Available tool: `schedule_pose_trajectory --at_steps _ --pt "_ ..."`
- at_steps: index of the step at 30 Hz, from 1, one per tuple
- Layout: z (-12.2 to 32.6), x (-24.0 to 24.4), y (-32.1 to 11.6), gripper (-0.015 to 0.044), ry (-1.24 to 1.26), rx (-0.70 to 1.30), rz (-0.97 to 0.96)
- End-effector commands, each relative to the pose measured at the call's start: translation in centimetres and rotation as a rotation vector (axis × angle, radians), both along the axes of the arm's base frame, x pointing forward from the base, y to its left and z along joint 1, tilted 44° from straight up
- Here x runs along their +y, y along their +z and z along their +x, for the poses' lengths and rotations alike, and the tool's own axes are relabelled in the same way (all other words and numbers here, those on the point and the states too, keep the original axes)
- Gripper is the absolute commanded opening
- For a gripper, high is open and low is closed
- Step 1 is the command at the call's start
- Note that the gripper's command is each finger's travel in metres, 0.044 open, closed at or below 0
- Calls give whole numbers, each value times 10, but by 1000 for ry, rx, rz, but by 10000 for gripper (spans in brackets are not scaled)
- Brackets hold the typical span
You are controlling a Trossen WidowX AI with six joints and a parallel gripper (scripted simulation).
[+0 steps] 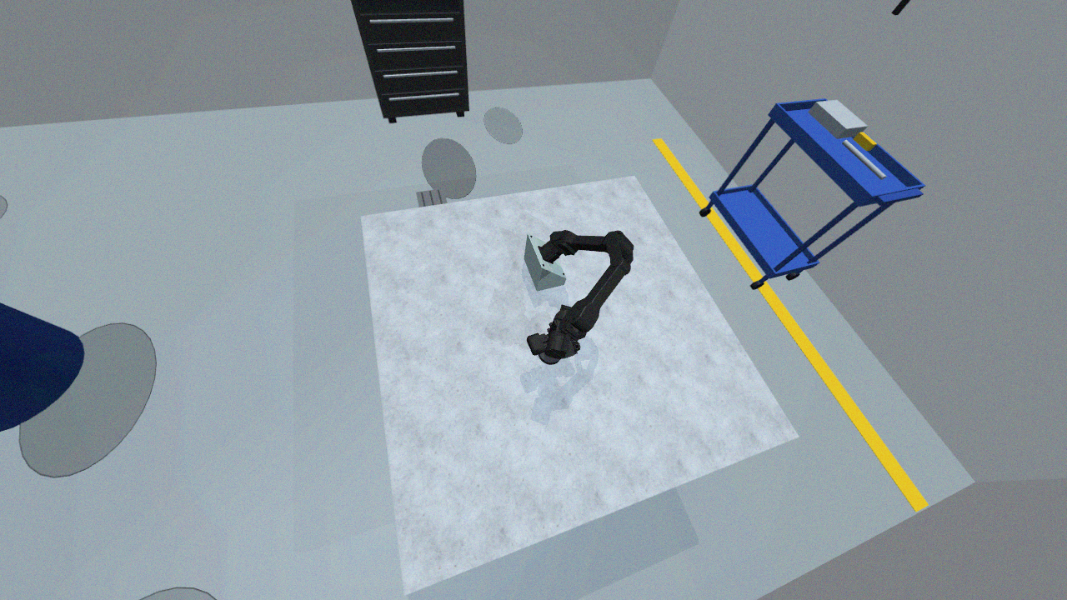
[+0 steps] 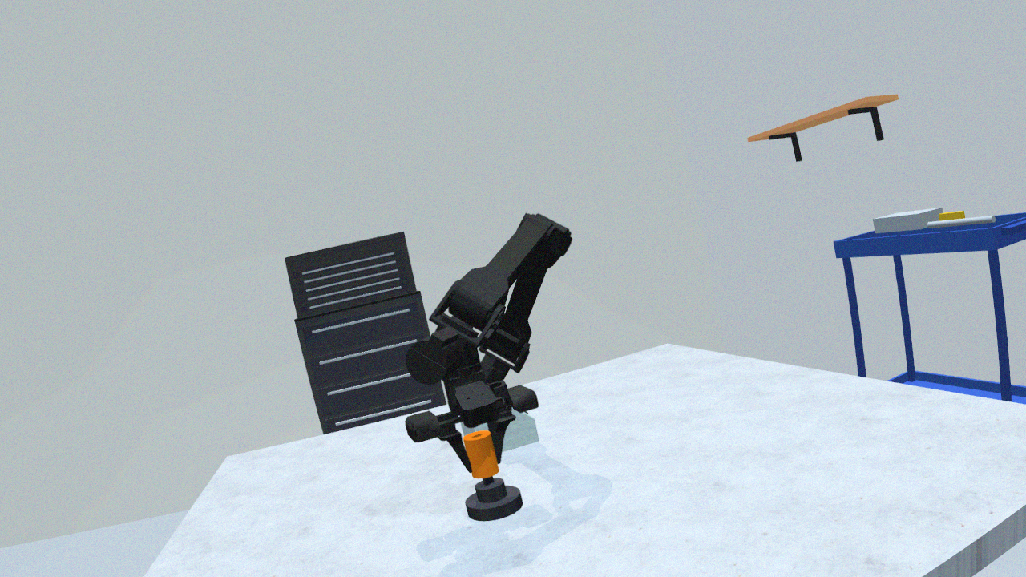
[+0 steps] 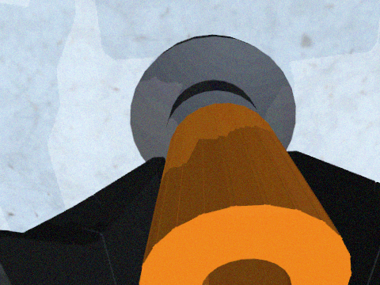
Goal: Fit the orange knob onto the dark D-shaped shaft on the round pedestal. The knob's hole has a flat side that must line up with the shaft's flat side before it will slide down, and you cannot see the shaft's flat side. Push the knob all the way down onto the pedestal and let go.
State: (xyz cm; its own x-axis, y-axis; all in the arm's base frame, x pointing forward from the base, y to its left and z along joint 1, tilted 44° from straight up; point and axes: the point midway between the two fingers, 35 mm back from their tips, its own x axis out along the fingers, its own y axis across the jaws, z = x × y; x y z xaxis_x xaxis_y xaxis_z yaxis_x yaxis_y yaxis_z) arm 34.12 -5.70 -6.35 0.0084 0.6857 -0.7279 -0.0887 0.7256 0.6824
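Observation:
The orange knob (image 2: 481, 455) (image 3: 237, 174) is upright, with its top hole showing in the wrist view. My gripper (image 2: 484, 465) (image 3: 225, 167) is shut on it, one finger on each side. The dark round pedestal (image 2: 493, 503) (image 3: 214, 59) (image 1: 549, 359) stands on the table below. A short piece of the dark shaft (image 2: 487, 480) shows between the knob's lower end and the pedestal's upper step, so the knob is at the shaft's top and just above the pedestal. Whether the shaft's tip is inside the hole is hidden. The arm hides the knob in the top view.
The pale table top (image 1: 462, 447) (image 2: 703, 459) carries the arm's grey-green angled base bracket (image 1: 543, 272) (image 2: 523, 433), behind the pedestal. A blue cart (image 1: 761, 223) (image 2: 910, 244) and a dark drawer cabinet (image 1: 418, 59) (image 2: 365, 358) stand off the table.

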Motion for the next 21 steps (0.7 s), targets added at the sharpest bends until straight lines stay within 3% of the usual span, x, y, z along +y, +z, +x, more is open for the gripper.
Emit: schedule_pose_trajectory --at_steps 1,8,21 --pt "1 -2 4 0 -6 -4 2" --pt "-2 -1 6 0 139 -141 0" --pt "-3 0 7 0 146 -148 0"
